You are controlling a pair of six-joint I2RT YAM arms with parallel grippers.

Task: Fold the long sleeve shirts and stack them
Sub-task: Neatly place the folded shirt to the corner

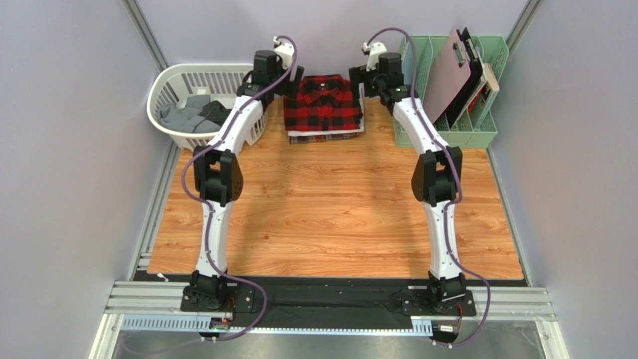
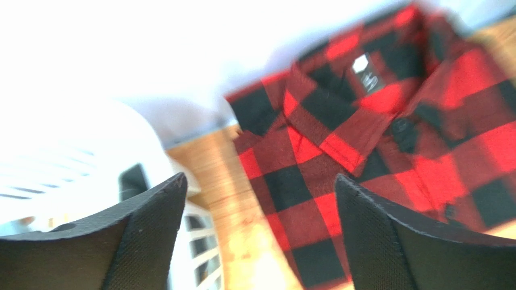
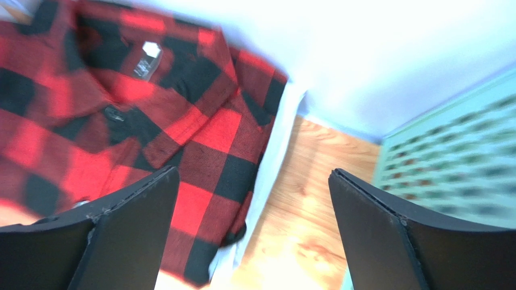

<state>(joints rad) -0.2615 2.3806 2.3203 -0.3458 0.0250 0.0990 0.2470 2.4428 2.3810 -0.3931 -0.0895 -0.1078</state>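
A folded red-and-black checked flannel shirt [image 1: 325, 102] lies on top of a stack at the back middle of the table. It fills much of the left wrist view [image 2: 387, 133] and the right wrist view [image 3: 121, 115]. A white shirt edge [image 3: 275, 157] shows under it, and a dark plaid edge [image 1: 323, 137] shows at the stack's front. My left gripper [image 1: 287, 81] is open at the stack's left side. My right gripper [image 1: 361, 79] is open at its right side. Both hold nothing.
A white laundry basket [image 1: 166, 82] with grey clothes [image 1: 196, 112] stands at the back left, close to the left arm. A green file rack [image 1: 479, 127] with clipboards stands at the back right, next to the right arm.
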